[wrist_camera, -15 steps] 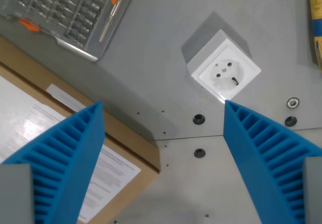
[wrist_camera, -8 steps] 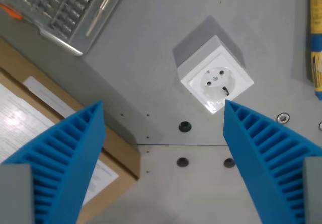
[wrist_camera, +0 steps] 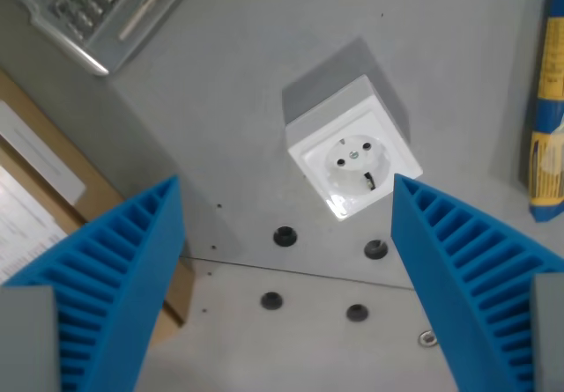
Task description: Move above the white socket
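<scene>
Clear compartment case (wrist_camera: 97, 4) running off the upper left, cardboard box (wrist_camera: 53, 189) disappearing behind the left blue finger (wrist_camera: 115, 277), yellow-blue packet (wrist_camera: 548, 128), possibly a pouch, being cropped at right.

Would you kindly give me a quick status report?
Tool open, empty. White socket just ahead of the gap, slightly right. Nothing in the way.

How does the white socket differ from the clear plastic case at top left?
The white socket is an opaque cube seen whole, its round face between the gripper fingers; the clear plastic case is flat, see-through, cut off by the frame edge and beyond the finger on the wrist view's left. Both rest on the grey table.
</scene>
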Motion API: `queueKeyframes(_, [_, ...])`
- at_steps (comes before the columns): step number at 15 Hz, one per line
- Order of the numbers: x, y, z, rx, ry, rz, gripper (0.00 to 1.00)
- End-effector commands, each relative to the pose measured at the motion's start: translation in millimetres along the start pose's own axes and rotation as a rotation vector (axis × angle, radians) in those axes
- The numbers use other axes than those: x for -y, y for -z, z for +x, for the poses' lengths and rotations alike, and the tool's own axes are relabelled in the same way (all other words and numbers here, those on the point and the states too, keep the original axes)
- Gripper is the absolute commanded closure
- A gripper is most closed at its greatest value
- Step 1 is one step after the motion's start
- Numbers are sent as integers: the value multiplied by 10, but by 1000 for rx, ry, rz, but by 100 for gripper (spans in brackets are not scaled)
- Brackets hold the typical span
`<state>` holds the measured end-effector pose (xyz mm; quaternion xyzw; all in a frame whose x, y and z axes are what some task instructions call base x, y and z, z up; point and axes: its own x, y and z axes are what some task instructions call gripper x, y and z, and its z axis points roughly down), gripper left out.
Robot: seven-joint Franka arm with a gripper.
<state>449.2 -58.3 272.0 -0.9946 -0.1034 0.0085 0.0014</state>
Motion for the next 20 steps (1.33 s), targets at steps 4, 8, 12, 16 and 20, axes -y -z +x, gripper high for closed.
queueKeyframes(4, [-151, -281, -121, -115, 349, -17, 0])
queueKeyframes(8, [-231, -449, -178, -123, 420, -12, 0])
queueKeyframes(12, [-301, -604, -240, -135, 479, -7, 0])
queueKeyframes(16, [-350, -723, -295, -145, 535, -2, 0])
queueKeyframes(20, [-392, -832, -342, -153, 551, 5, 0])
